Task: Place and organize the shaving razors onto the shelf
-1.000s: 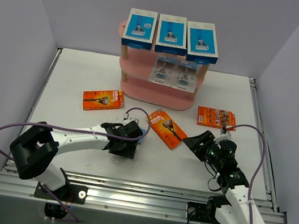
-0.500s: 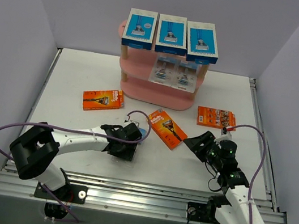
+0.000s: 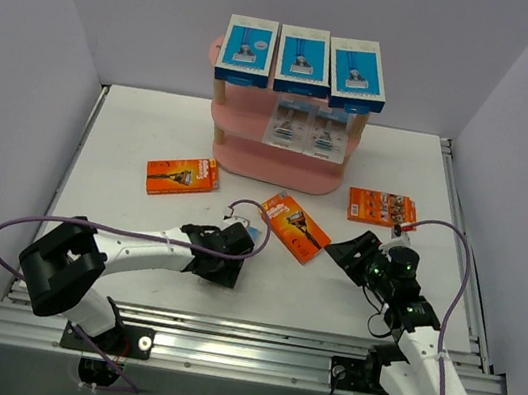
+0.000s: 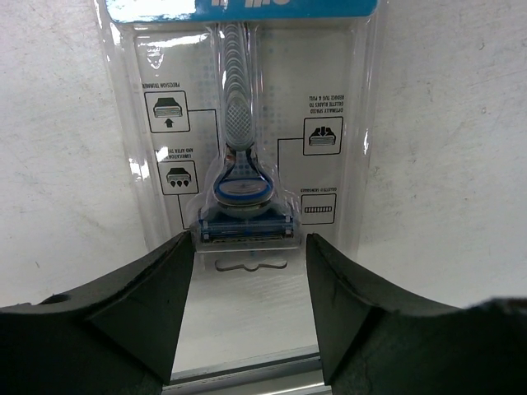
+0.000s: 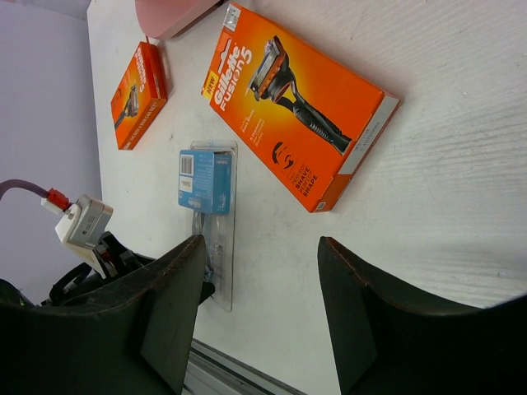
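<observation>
Grey blister pack (image 4: 247,123), lying flat: left gripper (image 4: 247,245) spread over its 6 o'clock end, pinching nothing. Risk: the thin pack skids away as jaws close.

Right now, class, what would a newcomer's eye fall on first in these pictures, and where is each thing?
At the far side of the white table, the pink three-tier shelf with rounded boards stands out, with three blue-and-white razor boxes lined along its top board. Three orange razor cards lie scattered on the table in front of it. Nearer the front edge, the left arm's open fingers are poised over a clear blister pack lying flat.
</observation>
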You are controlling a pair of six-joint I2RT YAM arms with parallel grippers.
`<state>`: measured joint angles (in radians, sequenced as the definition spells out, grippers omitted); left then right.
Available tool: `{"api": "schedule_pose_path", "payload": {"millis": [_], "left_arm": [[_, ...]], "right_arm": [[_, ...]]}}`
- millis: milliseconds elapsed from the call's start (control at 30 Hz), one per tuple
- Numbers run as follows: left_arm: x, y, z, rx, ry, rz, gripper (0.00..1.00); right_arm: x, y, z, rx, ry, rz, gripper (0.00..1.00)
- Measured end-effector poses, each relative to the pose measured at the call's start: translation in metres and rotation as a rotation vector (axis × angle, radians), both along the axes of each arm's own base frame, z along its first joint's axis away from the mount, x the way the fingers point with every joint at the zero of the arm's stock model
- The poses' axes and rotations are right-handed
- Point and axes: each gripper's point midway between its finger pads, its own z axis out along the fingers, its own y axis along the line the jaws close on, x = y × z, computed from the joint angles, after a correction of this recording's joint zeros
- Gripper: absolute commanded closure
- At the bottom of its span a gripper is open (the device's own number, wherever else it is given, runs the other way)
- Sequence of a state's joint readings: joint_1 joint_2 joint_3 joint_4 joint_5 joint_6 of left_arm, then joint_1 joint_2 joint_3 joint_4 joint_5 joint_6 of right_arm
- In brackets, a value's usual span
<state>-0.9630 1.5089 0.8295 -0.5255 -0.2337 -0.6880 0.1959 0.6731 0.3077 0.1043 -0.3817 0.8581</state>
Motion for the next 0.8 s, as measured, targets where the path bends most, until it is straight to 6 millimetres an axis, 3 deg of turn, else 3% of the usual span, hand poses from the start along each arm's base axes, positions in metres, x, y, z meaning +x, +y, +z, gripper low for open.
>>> {"api": "schedule_pose_path", "payload": {"millis": [800], "left_arm": [[0.0058, 0.0031, -0.0002, 0.025, -0.048, 0.037, 0.34]], "right_arm": [[0.0006, -0.0018, -0.0026, -0.004, 0.005, -0.005, 0.47]]}}
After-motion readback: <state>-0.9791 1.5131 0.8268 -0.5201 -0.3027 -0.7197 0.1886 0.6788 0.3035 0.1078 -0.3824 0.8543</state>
